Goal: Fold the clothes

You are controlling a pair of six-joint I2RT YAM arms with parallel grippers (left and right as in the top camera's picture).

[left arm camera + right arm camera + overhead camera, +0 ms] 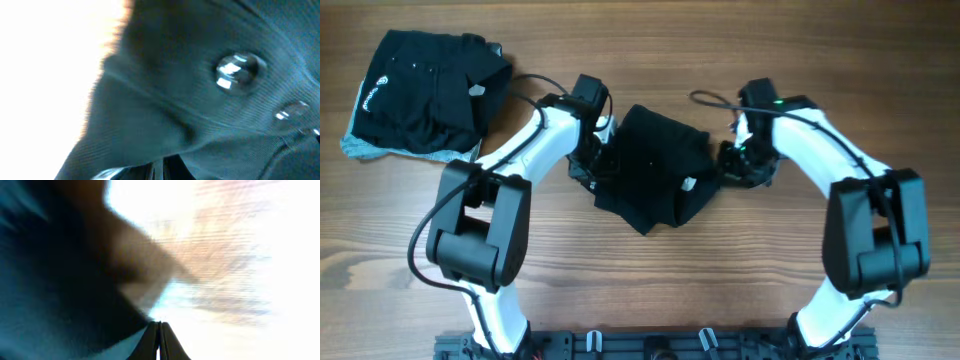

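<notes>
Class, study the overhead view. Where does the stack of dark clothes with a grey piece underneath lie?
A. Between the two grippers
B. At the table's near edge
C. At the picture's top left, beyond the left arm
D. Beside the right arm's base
C: the stack sits at the top left, and only a single black garment lies between the left gripper and right gripper.

We record a brown wood-grain table [670, 290] filling the overhead view, evenly lit; wrist views glare white.

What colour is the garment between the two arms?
The garment is black; overhead view shows it best.
</notes>
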